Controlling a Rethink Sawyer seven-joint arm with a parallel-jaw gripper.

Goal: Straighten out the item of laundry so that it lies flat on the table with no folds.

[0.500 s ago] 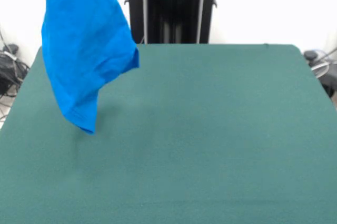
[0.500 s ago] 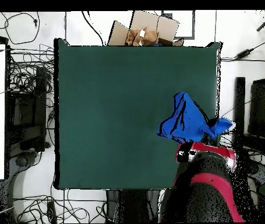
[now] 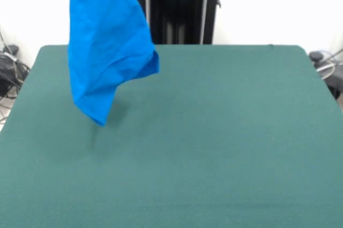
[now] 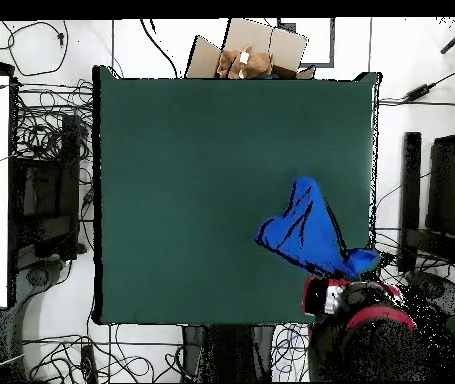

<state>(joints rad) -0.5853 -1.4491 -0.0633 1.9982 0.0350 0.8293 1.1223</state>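
Shirt [image 3: 107, 51] hangs bunched from above the front view's top edge, lowest corner just clear of surface [image 3: 214, 147]; tool not visible there. Overhead: shirt [image 4: 306, 232] drapes off arm end [image 4: 356, 300], over surface's corner; tool's state can't be told.

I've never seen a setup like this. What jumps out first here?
A bright blue T-shirt dangles in the air, bunched and hanging from above the front view's top edge, over one side of the table. That wide dark green top fills most of the front view. From overhead, the red and black arm sits beside the shirt.
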